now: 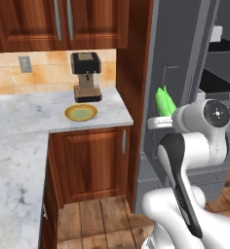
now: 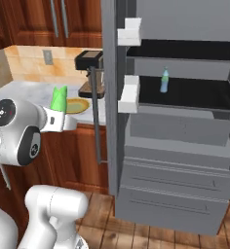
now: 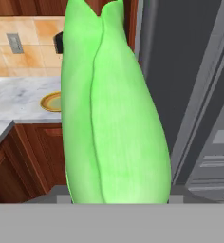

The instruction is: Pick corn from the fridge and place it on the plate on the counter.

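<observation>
A: Holding anything, that gripper (image 1: 162, 118)?

B: Yes, the corn (image 1: 165, 101). The fingers pinch its lower end, and the cob stands upright out of the hand with its tapered husk tip pointing up. In the hand view the corn (image 3: 111, 109) runs from top to bottom right in front of the lens, and its lower end is hidden behind the grey gripper.

A: Where is it relative to the fridge (image 2: 185, 121)?

B: Outside it, in the air just beside the open door, on the side facing the counter (image 1: 48, 116). It touches no shelf or bin. From the right base view the corn (image 2: 59, 98) sits left of the door's long bar handle (image 2: 96, 116).

A: And the plate (image 1: 81, 113)?

B: On the counter, left of the fridge, just in front of a coffee machine (image 1: 86, 76) that stands against the tiled wall. It carries nothing. The corn is well apart from it, between plate and fridge but much nearer the fridge.

A: Anything left inside the fridge?

B: A blue-green bottle (image 2: 163, 80) stands upright on the middle shelf, near its left end
</observation>
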Tool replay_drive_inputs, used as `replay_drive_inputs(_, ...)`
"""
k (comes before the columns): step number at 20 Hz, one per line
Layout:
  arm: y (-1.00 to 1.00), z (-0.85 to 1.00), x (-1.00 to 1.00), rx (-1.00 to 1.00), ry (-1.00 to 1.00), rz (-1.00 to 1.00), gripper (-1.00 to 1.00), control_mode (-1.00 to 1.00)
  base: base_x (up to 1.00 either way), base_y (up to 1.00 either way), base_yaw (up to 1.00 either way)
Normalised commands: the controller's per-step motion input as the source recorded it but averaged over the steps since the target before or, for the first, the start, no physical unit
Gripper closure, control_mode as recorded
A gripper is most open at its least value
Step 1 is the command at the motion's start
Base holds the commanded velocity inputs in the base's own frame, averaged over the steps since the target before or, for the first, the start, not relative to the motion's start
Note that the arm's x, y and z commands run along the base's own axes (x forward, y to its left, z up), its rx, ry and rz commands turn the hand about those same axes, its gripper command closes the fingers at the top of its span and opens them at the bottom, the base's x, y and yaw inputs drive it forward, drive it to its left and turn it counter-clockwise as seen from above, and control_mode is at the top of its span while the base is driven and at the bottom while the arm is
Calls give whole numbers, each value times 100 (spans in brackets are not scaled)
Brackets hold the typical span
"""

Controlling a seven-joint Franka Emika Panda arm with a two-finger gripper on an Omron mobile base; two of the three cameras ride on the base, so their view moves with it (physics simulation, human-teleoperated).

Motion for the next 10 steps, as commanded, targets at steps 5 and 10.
replay_drive_inputs(5,0,0,0,0,0,0,100,100,36,49,0)
replay_drive_inputs(10,0,0,0,0,0,0,100,100,47,36,0)
